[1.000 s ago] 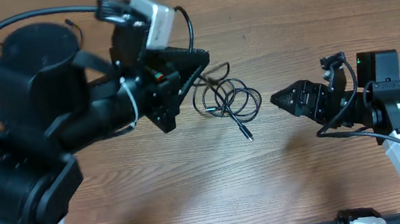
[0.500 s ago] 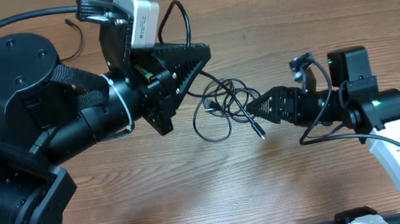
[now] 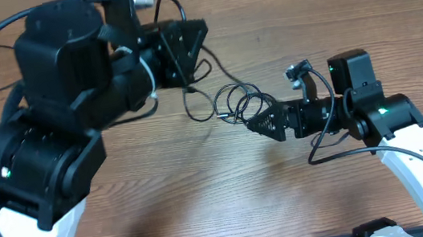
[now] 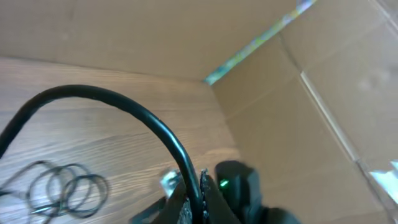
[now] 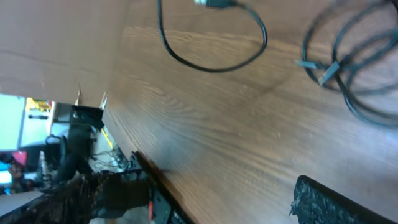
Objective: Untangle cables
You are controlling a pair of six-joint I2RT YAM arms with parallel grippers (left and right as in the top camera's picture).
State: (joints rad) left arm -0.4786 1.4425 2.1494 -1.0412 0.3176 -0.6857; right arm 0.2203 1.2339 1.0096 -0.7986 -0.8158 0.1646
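Working the tangle apart called for opposing pulls: left end effector [image 3: 197,51], fully closed, appeared to pinch one strand of the cables [image 3: 235,102] coiled on the counter [image 3: 204,192]; right end effector [image 3: 259,121], spread wide and empty, needed to grip a separate loop.

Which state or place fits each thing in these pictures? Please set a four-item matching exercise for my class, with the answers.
Column one:
1. left hand
2. right hand
3. cables
4. table

Column two:
A. open, tips close to the coiled loops
B. shut on a strand leading down to the loops
C. brown wood grain, bearing everything
D. thin, black, mostly coiled between the two hands

Pairs: 1-B, 2-A, 3-D, 4-C
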